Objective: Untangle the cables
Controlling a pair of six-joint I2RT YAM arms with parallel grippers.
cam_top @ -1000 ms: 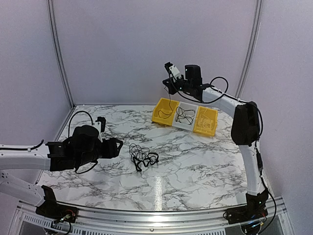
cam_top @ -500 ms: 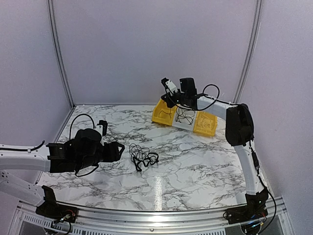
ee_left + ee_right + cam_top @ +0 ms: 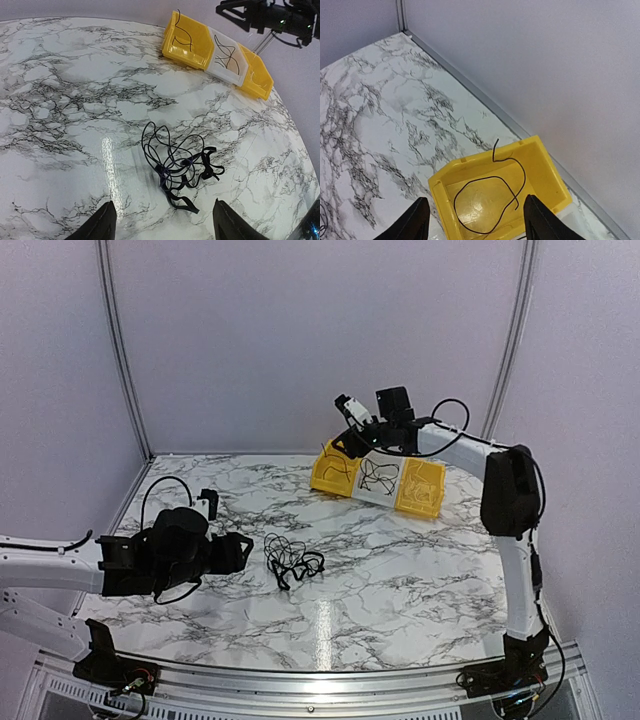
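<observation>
The cables (image 3: 293, 562) lie as a small black tangle on the marble table, right of my left gripper (image 3: 240, 548). In the left wrist view the tangle (image 3: 180, 165) sits just beyond my left gripper (image 3: 162, 220), which is open and touches nothing. My right gripper (image 3: 347, 443) hovers open above the left yellow bin (image 3: 326, 480). The right wrist view shows my right gripper (image 3: 475, 217) empty, with one thin black cable (image 3: 524, 175) curled loose inside that yellow bin (image 3: 545, 185), one end poking over the far rim.
A white bin (image 3: 379, 478) holding black strands and a second yellow bin (image 3: 420, 488) stand in a row with the first at the table's back right. Grey walls close in the back and sides. Marble table (image 3: 400, 580) stretches around the tangle.
My right gripper has opened and the strand that hung from it now lies in the left yellow bin. My left gripper has edged a little toward the tangle.
</observation>
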